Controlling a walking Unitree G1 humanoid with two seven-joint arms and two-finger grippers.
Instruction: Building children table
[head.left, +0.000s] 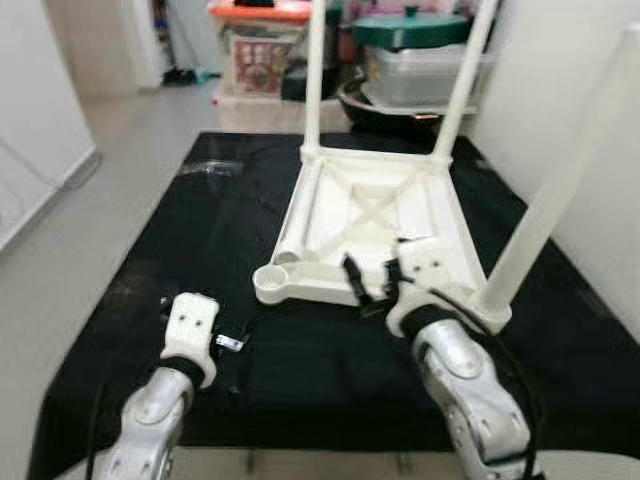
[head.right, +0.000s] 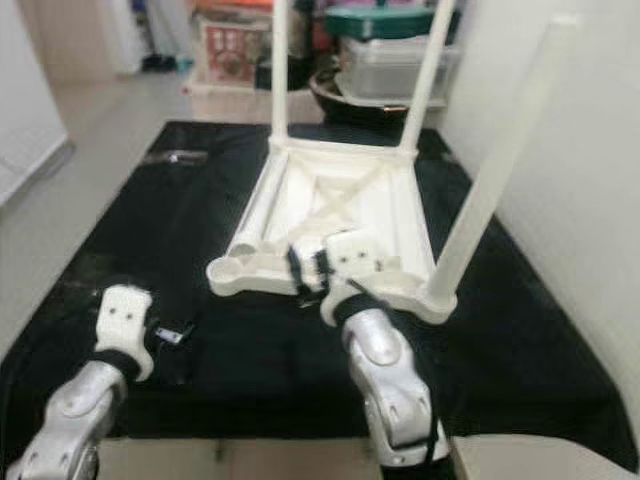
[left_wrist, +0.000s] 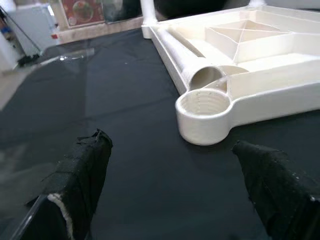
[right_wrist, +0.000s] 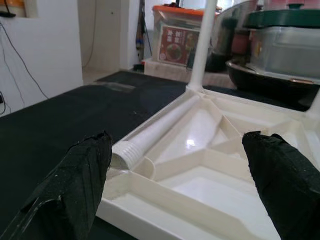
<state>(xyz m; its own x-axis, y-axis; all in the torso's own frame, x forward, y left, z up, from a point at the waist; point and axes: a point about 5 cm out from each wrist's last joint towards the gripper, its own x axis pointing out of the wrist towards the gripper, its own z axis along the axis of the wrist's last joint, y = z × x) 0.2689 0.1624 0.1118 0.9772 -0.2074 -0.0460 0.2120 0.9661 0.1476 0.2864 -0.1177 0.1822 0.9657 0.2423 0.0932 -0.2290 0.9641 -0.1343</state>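
Observation:
A white children's table top (head.left: 450, 220) lies upside down on a black mat (head.left: 200, 230). Three white legs stand up from its corners: far left (head.left: 315, 70), far right (head.left: 465, 75) and near right (head.left: 560, 180). The near left socket (head.left: 272, 280) is empty. A loose leg (head.left: 295, 215) lies inside the top along its left rim. My right gripper (head.left: 372, 282) hovers open over the near rim, holding nothing. My left gripper (left_wrist: 167, 145) is open low over the mat, just short of the empty socket (left_wrist: 204, 112).
Storage boxes (head.left: 260, 50) and a green-lidded pot (head.left: 410, 30) crowd the floor behind the mat. A white wall (head.left: 600, 60) runs close along the right. A clear plastic wrap (head.left: 210, 168) lies on the mat's far left. Bare floor (head.left: 110, 160) stretches to the left.

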